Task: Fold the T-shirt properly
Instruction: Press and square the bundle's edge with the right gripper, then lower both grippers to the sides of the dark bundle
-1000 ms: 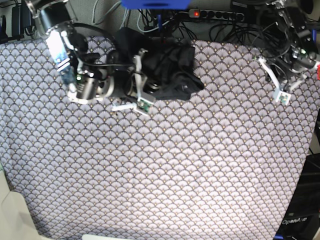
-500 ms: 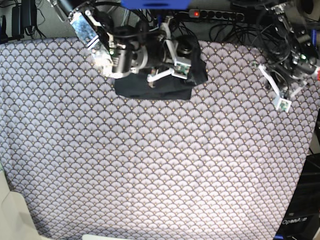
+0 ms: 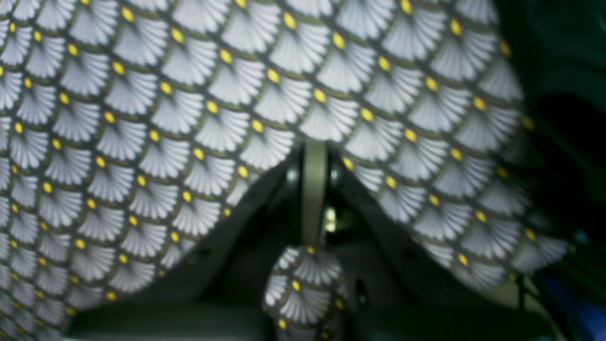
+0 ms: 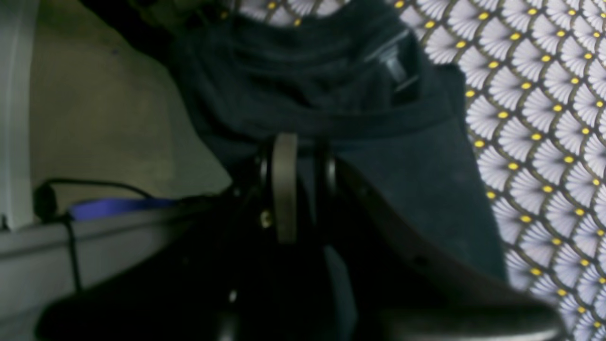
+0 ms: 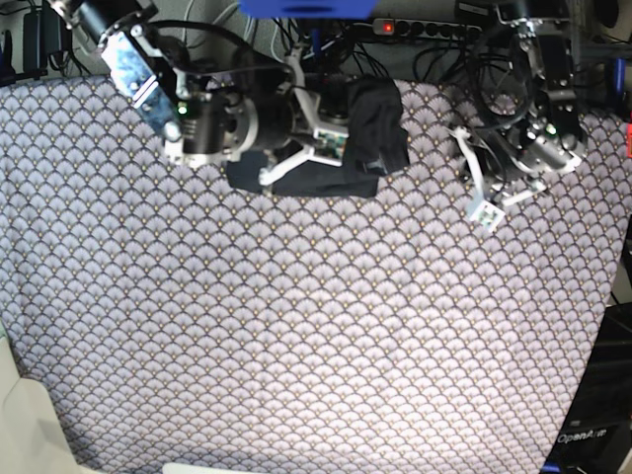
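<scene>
The black T-shirt [image 5: 370,133] lies at the table's back edge, one part flat [image 5: 306,180] and one part bunched up beside it. My right gripper [image 5: 333,148] sits at the bunched part. In the right wrist view its narrow fingers [image 4: 284,180] are shut on nothing, above the T-shirt [image 4: 402,170]. My left gripper [image 5: 486,212] hangs shut over bare patterned cloth, well to the right of the shirt. The left wrist view shows its pressed-together fingers [image 3: 315,180] holding nothing.
The table wears a scallop-patterned cloth [image 5: 316,326]. Behind the back edge run a power strip [image 5: 425,28] with a red light, tangled cables and a blue object [image 5: 306,8]. A dark box [image 5: 588,434] stands off the front right corner.
My left arm has swung inward, toward the middle of the table. My right gripper has shifted a little left, and the shirt's right part now stands up more bunched.
</scene>
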Controlling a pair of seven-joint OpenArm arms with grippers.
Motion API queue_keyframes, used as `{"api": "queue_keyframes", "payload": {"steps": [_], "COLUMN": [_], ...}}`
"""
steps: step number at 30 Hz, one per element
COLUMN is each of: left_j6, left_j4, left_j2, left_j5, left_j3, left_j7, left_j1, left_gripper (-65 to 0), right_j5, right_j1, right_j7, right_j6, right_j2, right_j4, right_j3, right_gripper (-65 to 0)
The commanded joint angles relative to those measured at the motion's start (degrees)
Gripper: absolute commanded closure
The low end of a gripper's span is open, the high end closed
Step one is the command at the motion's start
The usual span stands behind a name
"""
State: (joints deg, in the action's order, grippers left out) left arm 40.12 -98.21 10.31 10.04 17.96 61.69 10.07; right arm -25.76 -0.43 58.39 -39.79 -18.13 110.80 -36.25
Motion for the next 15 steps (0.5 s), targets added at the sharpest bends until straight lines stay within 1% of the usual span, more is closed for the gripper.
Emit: {"api": "queue_keyframes", "payload": {"steps": [1, 4, 8, 10, 14, 15], "left_j6": [-0.12, -0.12, -0.12, -0.12, -0.12, -0.12], "left_j4": [0.50, 2.26, 2.08, 1.82, 0.06, -0.64], "left_j2": [0.55, 0.55, 0.46, 0.11, -0.15, -0.77], "left_j5": [-0.07, -0.07, 0.02, 0.20, 0.55, 0.64], "left_j3": [0.29, 0.55, 0.55, 0.29, 0.29, 0.29], "left_j7": [0.07, 0.07, 0.07, 0.59, 0.68, 0.77], "left_j1": [-0.18, -1.05, -1.14, -1.14, -0.88, -0.97], "left_gripper": [0.0, 0.0, 0.0, 0.0, 0.0, 0.0], "right_j5": [-0.75, -0.66, -0.66, -0.75, -0.75, -0.75], "right_j1": [1.17, 2.67, 6.89, 8.12, 8.29, 8.21], "right_j7": [-1.29, -0.85, 4.16, 6.09, 6.62, 6.71], "right_j6": [-0.21, -0.21, -0.21, -0.21, -0.21, -0.21], "right_j2": [-0.38, -2.13, -3.45, -5.12, -7.76, -8.55], "right_j4": [1.15, 1.15, 1.15, 1.15, 1.24, 1.24], "right_j3": [0.34, 1.57, 5.70, 8.60, 14.40, 15.28], "right_gripper": [-5.5, -5.5, -5.4, -5.4, -5.2, -5.2]}}
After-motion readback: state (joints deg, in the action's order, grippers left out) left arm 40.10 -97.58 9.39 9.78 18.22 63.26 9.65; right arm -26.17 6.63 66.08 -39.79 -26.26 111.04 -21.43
